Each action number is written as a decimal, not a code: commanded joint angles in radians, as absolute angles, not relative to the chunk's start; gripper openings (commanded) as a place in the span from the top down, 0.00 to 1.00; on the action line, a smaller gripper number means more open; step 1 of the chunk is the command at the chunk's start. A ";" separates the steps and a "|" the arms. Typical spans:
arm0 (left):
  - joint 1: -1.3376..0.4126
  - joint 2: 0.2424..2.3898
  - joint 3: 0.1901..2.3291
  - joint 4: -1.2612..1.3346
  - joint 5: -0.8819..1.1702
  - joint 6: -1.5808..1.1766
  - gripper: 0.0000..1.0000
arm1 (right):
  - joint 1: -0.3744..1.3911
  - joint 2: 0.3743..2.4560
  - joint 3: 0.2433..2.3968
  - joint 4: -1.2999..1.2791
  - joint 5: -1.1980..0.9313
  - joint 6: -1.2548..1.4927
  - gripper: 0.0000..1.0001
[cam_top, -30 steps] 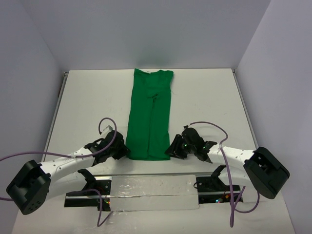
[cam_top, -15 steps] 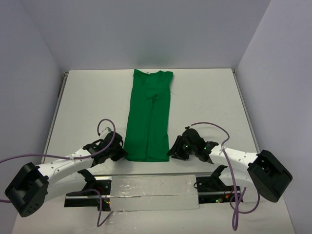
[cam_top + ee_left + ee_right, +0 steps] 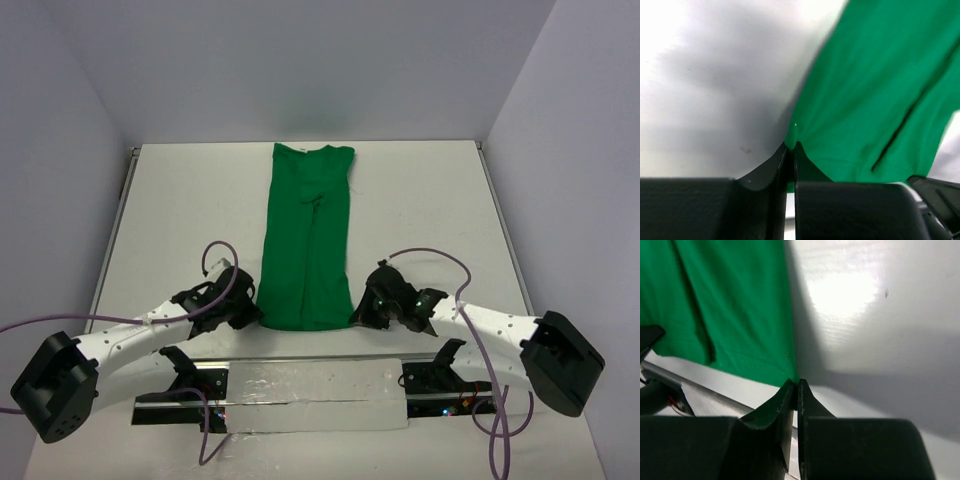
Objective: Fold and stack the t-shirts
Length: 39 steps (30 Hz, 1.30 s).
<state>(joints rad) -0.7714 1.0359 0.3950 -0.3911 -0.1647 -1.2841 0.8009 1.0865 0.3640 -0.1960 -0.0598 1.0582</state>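
Note:
The green t-shirt (image 3: pixel 306 240) lies folded into a long narrow strip down the middle of the white table, collar end far, hem end near. My left gripper (image 3: pixel 250 312) is shut on the near left hem corner; the cloth (image 3: pixel 875 100) runs up from between its fingers. My right gripper (image 3: pixel 358 312) is shut on the near right hem corner, with the cloth (image 3: pixel 735 305) spreading left of its tips. Both grippers sit low at the table.
The white table (image 3: pixel 180 220) is walled on three sides. A metal rail (image 3: pixel 310 395) with the arm bases runs along the near edge. Purple cables (image 3: pixel 215 262) loop over both arms.

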 commanded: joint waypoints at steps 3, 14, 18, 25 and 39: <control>-0.773 1.081 0.633 -0.494 -0.230 -1.276 0.90 | 0.747 1.067 0.581 -0.367 0.142 0.930 0.91; -0.655 1.486 1.074 -0.497 -0.246 -1.104 0.90 | 0.555 1.352 0.901 -0.266 0.115 0.789 0.91; -0.591 1.591 1.209 -0.495 -0.222 -1.048 0.90 | 0.499 1.458 1.006 -0.248 0.090 0.767 0.91; -0.509 1.753 1.404 -0.498 -0.171 -0.988 0.90 | 0.441 1.622 1.188 -0.255 0.053 0.730 0.91; -0.405 2.191 1.844 -0.571 -0.097 -0.896 0.41 | 0.369 1.978 1.550 -0.308 -0.016 0.700 0.63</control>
